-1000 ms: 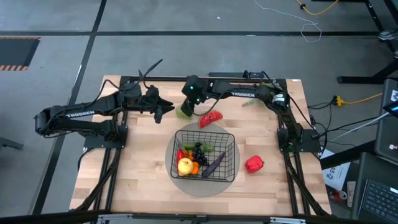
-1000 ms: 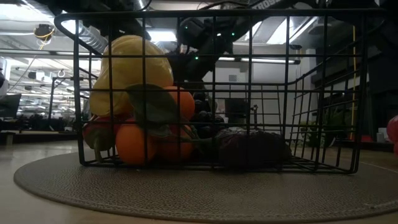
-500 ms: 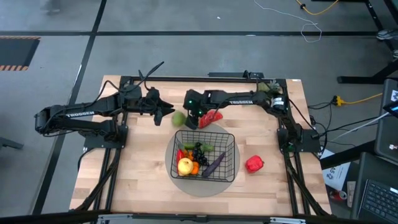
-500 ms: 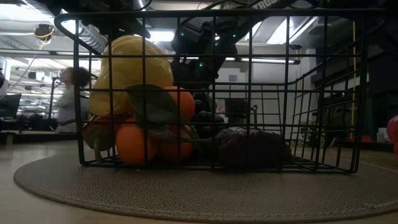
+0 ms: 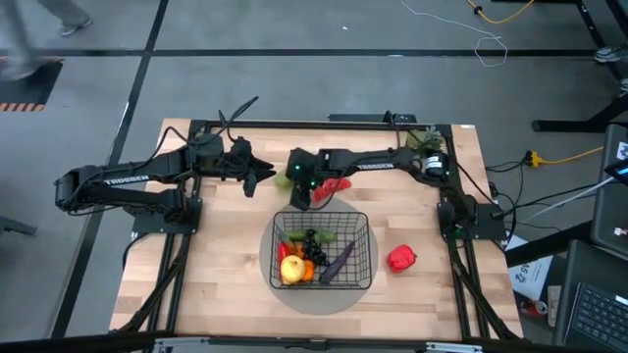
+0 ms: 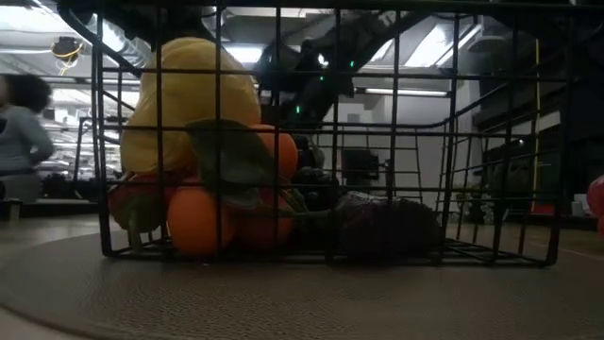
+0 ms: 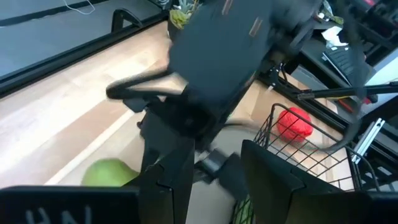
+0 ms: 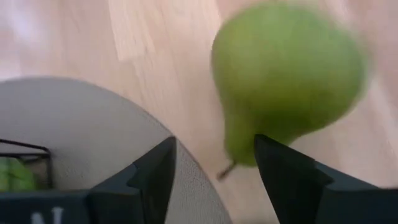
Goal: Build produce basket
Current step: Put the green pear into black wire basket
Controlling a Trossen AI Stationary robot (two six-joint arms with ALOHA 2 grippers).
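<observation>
The black wire basket [image 5: 361,227] stands on a flat grey disc [image 5: 324,296] and holds a lemon [image 5: 291,265], oranges [image 6: 200,219], grapes [image 5: 312,236], an eggplant [image 5: 337,260] and other produce. The green pear [image 8: 283,74] lies on the table beside the disc's far left edge. It also shows in the high view [image 5: 290,174]. My right gripper [image 8: 214,149] is open and low over the basket's far left corner [image 5: 302,199], with the pear's stem end between its fingertips. My left gripper [image 5: 257,179] is open and empty, left of the pear. My right gripper's fingers come at the pear's narrow stem end [image 8: 239,146] slanting down from the far right. One fingertip [image 8: 273,152] stands close against the pear's side. I cannot tell whether it touches. The pear lies on the table.
A watermelon slice [image 5: 338,183] lies on the table under the right arm, just beyond the basket. A red pepper [image 5: 400,258] lies right of the disc. A green leafy sprig [image 5: 424,137] sits at the far right corner. A person [image 6: 19,132] shows in the room behind.
My right gripper has come down and toward the table's near edge, from beyond the pear to the basket's far left corner. The pear has rolled a little on the table. The basket with its disc has slid a little toward the near edge.
</observation>
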